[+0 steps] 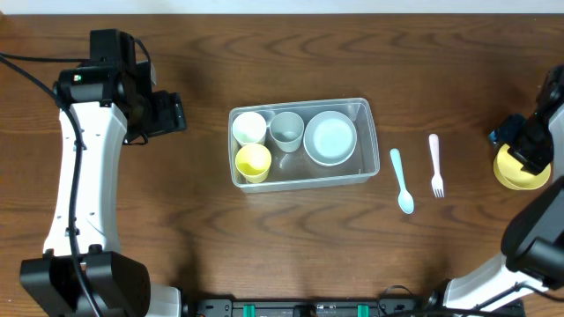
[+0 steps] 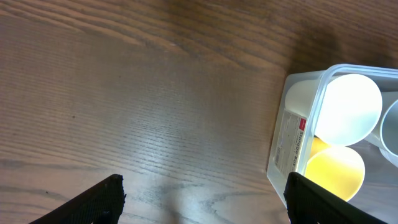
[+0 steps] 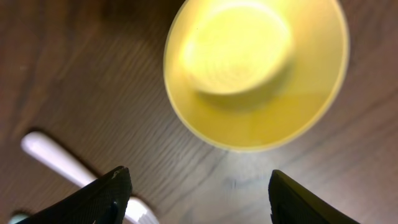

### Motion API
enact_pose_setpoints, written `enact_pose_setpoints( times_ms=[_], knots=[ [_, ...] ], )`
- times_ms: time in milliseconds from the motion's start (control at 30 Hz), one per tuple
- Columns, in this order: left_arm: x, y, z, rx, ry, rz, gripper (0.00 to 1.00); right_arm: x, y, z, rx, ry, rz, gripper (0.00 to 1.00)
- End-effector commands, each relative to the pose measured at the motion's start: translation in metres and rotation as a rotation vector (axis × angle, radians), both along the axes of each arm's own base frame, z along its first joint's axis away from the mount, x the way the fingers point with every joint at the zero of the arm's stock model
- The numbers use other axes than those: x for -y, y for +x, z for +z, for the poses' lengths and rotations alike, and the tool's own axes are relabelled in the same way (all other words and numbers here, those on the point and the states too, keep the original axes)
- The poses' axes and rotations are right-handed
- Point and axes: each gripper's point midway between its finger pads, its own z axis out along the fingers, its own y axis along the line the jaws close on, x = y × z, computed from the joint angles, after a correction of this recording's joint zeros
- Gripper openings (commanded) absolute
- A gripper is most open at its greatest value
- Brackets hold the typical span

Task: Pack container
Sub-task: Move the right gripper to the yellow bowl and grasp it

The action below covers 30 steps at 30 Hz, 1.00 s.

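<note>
The clear container [image 1: 370, 141] sits mid-table. It holds a white cup [image 1: 249, 127], a grey cup [image 1: 286, 130], a yellow cup [image 1: 253, 160] and a white bowl [image 1: 330, 137]. Its left end shows in the left wrist view [image 2: 292, 143]. A yellow bowl [image 1: 518, 173] stands at the far right, also in the right wrist view [image 3: 255, 68]. A blue spoon [image 1: 402, 181] and a pink fork [image 1: 435, 165] lie right of the container. My left gripper [image 2: 202, 199] is open and empty, left of the container. My right gripper [image 3: 199, 196] is open and empty, over the yellow bowl.
The table is dark wood. The pink fork's handle [image 3: 68, 165] lies by my right gripper's left finger. The left arm [image 1: 88, 176] runs down the left side and the right arm [image 1: 538, 229] down the right edge.
</note>
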Motion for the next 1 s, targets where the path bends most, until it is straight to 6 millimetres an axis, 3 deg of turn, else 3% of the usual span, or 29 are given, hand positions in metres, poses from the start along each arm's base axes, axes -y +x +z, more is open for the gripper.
enact_pose_setpoints(
  times_ms=[0,100,567,633,833,967],
  knots=[
    [-0.001,-0.003,0.004,0.01,-0.001,0.011,0.83,0.006,0.003,-0.011,-0.013,0.001,0.045,0.72],
    [-0.001,-0.003,0.004,0.009,-0.001,0.011,0.83,0.009,0.009,-0.019,-0.013,-0.002,0.07,0.75],
    [-0.001,-0.004,0.004,0.006,-0.001,0.011,0.83,0.009,0.008,-0.062,-0.088,0.04,0.073,0.68],
    [-0.001,-0.004,0.004,0.006,-0.001,0.011,0.83,0.009,0.009,-0.062,-0.085,0.039,0.072,0.61],
    [-0.001,-0.004,0.004,0.006,-0.001,0.011,0.83,0.009,0.01,-0.062,-0.081,0.037,0.072,0.25],
    [-0.001,-0.004,0.004,0.006,-0.001,0.011,0.83,0.009,0.011,-0.062,-0.077,0.042,0.072,0.12]
  ],
)
